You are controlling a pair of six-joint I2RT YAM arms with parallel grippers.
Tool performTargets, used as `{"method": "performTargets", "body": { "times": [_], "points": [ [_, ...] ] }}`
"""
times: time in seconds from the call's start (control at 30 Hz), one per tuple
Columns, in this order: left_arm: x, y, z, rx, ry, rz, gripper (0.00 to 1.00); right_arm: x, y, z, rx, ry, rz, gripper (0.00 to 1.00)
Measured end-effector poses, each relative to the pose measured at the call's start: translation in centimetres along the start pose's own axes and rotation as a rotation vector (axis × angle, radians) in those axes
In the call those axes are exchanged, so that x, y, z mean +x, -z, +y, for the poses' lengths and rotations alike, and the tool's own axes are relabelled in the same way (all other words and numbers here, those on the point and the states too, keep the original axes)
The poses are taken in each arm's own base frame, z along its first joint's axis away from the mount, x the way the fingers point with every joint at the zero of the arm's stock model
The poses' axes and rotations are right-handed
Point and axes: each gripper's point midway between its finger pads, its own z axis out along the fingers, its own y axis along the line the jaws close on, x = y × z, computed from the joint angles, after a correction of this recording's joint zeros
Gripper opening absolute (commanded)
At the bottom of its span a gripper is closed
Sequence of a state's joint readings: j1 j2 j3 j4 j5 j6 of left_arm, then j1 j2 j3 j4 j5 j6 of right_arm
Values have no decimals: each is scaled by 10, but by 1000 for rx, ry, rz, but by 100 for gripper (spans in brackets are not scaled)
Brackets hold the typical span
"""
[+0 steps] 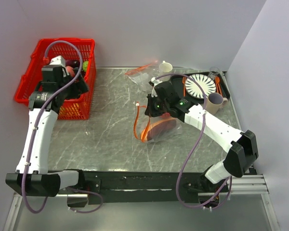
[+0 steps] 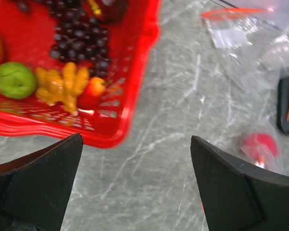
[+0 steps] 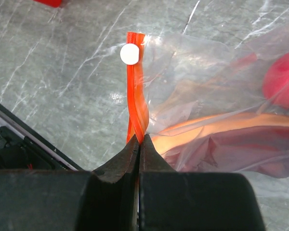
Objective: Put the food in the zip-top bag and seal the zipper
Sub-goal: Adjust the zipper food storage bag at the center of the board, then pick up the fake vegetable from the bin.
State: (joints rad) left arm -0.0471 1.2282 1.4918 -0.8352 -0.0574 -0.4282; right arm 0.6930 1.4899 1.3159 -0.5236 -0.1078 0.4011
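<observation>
The right hand has its fingers pressed together, clamped on the zipper, the orange-red strip along the mouth of the zip-top bag. The strip stands up from the pinch with a twist in it, and a small white round tab sits near its far end. The bag lies on the grey marbled surface, around the middle and in front of the right arm. Through the clear, crinkled plastic the orange-brown curved piece shows lying lengthwise just beside the clamped strip, and the red round fruit sits farther in, towards the bag's other end.

The left hand hangs with its fingers wide apart and nothing between them, over the near edge of a red basket at the far left of the surface. The dark purple grape bunch lies inside that basket, well apart from the bag, beside a green fruit and a knobbly yellow piece.

A second clear bag lies near the far edge.
</observation>
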Motion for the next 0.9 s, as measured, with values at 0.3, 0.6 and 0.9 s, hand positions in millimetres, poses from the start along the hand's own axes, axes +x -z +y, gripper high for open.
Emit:
{"method": "performTargets", "body": {
  "times": [0.3, 0.6, 0.9],
  "points": [
    [-21, -25, 52, -66, 105, 12, 99, 12, -3, -3, -7, 10, 24, 0],
    [-43, -81, 76, -114, 146, 42, 99, 17, 1, -6, -10, 31, 21, 0],
    [-6, -150, 112, -223, 167, 200, 99, 17, 8, 0, -43, 34, 9, 0]
  ]
}}
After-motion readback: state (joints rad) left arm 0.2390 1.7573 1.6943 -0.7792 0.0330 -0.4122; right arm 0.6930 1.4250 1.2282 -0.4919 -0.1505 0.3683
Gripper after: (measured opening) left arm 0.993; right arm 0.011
